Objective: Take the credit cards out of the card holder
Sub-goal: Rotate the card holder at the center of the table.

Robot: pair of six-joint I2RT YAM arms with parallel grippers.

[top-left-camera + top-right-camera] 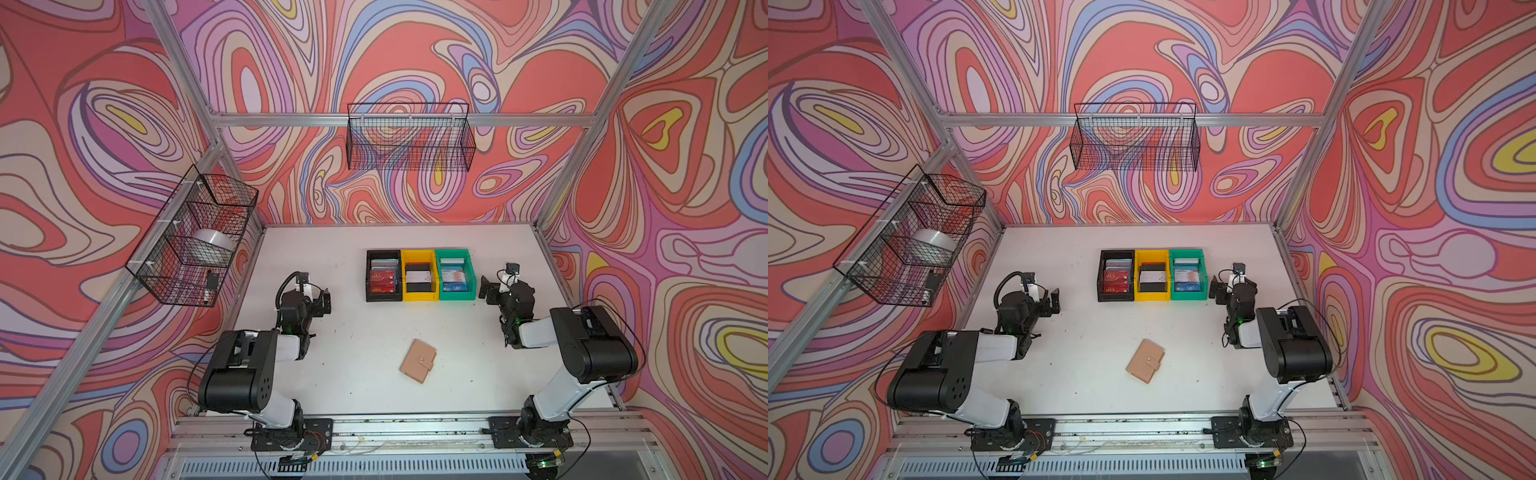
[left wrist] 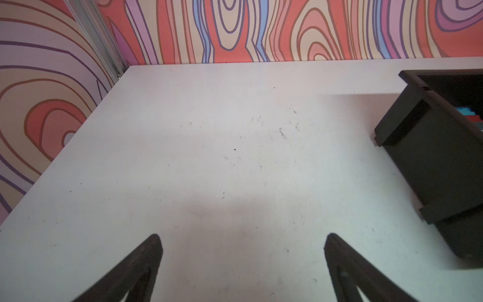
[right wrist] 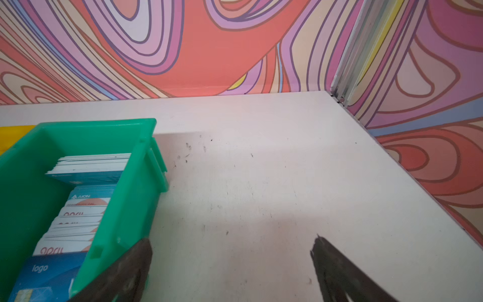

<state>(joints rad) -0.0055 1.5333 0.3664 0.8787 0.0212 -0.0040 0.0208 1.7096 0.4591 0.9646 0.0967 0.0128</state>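
The card holder (image 1: 418, 360) (image 1: 1145, 360) is a tan booklet wallet lying closed on the white table (image 1: 353, 332), its snap tab fastened, between the two arms and nearer the front. The credit cards are hidden, as the holder is closed. My left gripper (image 1: 323, 302) (image 1: 1052, 302) (image 2: 243, 240) hovers open over bare table, well to the left of the holder and further back. My right gripper (image 1: 487, 289) (image 1: 1217, 289) (image 3: 232, 243) is open too, with nothing between its fingers, just right of the green bin. The holder is out of both wrist views.
Black (image 1: 383, 254) (image 2: 431, 157), yellow (image 1: 419, 253) and green (image 1: 455, 252) (image 3: 136, 183) bins stand in a row at mid-table, each holding stacked cards (image 3: 78, 222). Wire baskets hang on the left wall (image 1: 195, 237) and the back wall (image 1: 409, 137). Aluminium frame posts mark the table corners.
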